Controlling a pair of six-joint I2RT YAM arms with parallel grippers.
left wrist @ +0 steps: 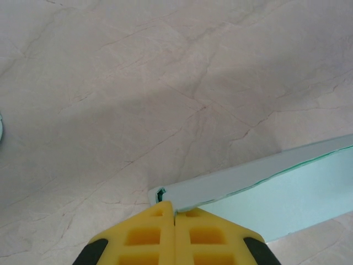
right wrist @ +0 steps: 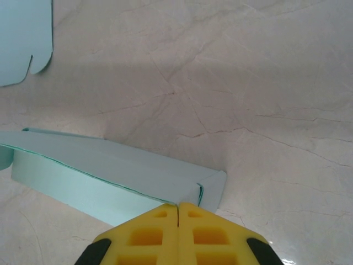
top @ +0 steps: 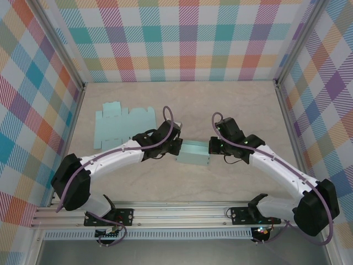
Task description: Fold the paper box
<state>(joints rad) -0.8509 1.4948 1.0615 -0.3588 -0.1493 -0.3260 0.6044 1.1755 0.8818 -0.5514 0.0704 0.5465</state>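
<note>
The paper box is pale teal, partly folded into a long low shape, and lies on the table between my two arms. My left gripper is at its left end. In the left wrist view, the left gripper is shut, and a thin wall edge of the box runs into the seam between its yellow fingers. My right gripper is at the right end. The right wrist view shows the right gripper shut the same way on the box's top edge, beside a folded end flap.
A flat, unfolded teal box sheet lies at the back left; its corner appears in the right wrist view. Checked walls enclose the beige marbled table on three sides. A metal rail runs along the near edge.
</note>
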